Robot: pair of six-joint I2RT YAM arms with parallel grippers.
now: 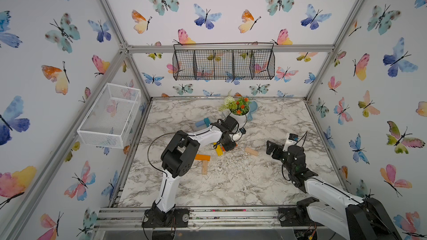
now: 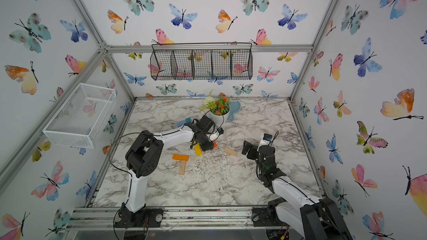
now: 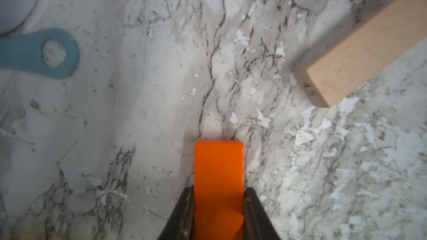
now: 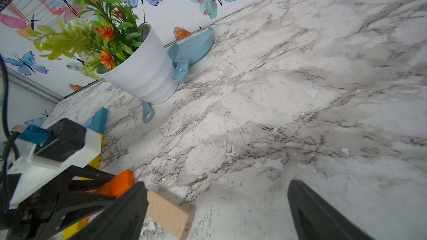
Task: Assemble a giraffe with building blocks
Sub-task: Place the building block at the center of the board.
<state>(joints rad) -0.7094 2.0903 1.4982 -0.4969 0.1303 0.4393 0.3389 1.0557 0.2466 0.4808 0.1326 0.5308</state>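
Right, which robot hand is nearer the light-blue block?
Left. The left hand, shut on an orange block, hangs a short way from the light-blue block; the open right hand is much farther off, beyond the left hand.

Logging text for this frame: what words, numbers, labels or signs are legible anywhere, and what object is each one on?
"45": dark digits on the end face of the plain wooden rectangular bar lying on the marble tabletop, readable in the left wrist view and also in the right wrist view.
Possible dark print on the white camera housing at the right arm's wrist, in a top view: too small to read.
No other text is legible.
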